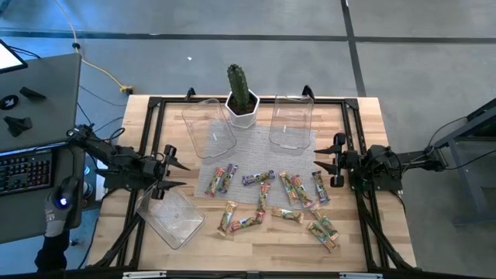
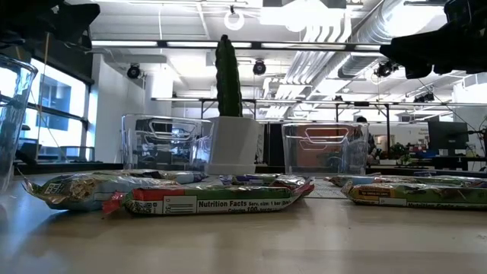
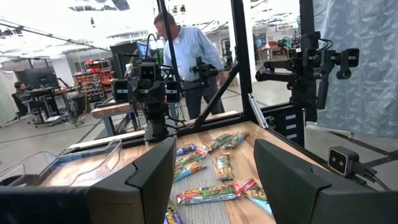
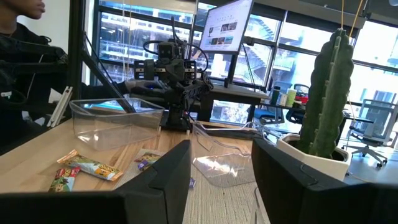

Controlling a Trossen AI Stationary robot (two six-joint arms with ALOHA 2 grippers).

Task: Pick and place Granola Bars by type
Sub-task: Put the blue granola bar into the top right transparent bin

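The Granola Bars point(image 1: 271, 200) are scattered loose on the worktop point(image 1: 364, 232), and none is seen inside the three clear tubs point(image 1: 208, 128). The left gripper point(image 1: 172, 172) is held released beside the near-left tub point(image 1: 170, 218). The right gripper point(image 1: 329, 163) is held released at the right edge of the bars, grasping nothing.

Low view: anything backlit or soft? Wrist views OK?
Low view: bright windows and ceiling lights silhouette the cactus; near granola bars sharp, background soft. Left wrist view: own fingers large, dark, blurred. Right wrist view: window glare behind clear tubs.
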